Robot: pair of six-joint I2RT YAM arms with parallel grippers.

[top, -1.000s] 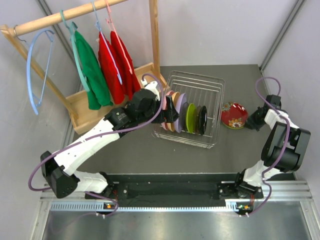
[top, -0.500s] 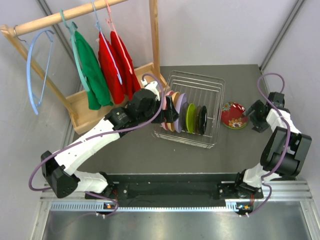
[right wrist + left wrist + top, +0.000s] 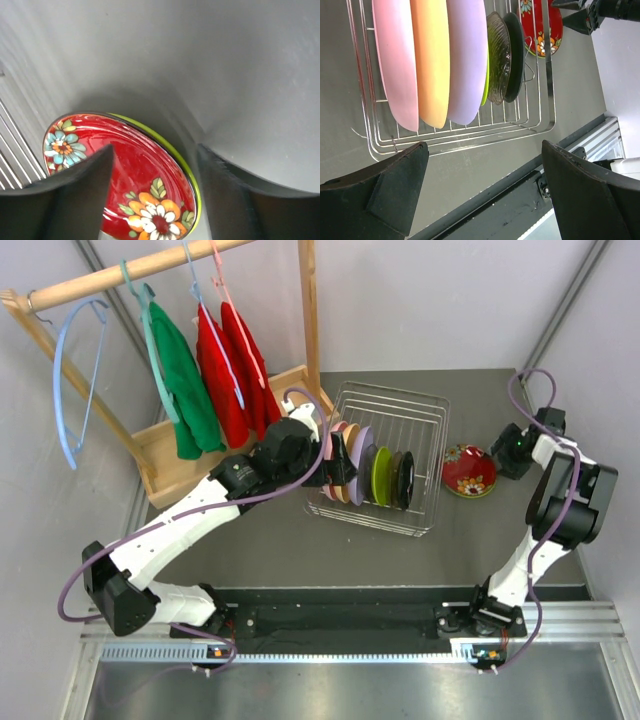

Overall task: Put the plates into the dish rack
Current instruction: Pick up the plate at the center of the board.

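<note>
Dark table (image 3: 270, 540): 7 plates (image 3: 372, 472) stood in rack (image 3: 400, 392), red plate (image 3: 468, 472) outside at its 3 o'clock. Left gripper (image 3: 482, 150) wide, empty. Right gripper (image 3: 154, 150) parted over red plate, nothing held; rim pinch needed next.

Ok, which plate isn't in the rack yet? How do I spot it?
Find the silver wire dish rack in the middle of the dark table. Just right of it, outside the wires, sits the red plate. It alone has painted flowers and a green rim.

Top: high, from near edge. Left wrist: close on dish rack (image 3: 470, 137). Right wrist: closer; red plate (image 3: 145, 185) in all.
</note>
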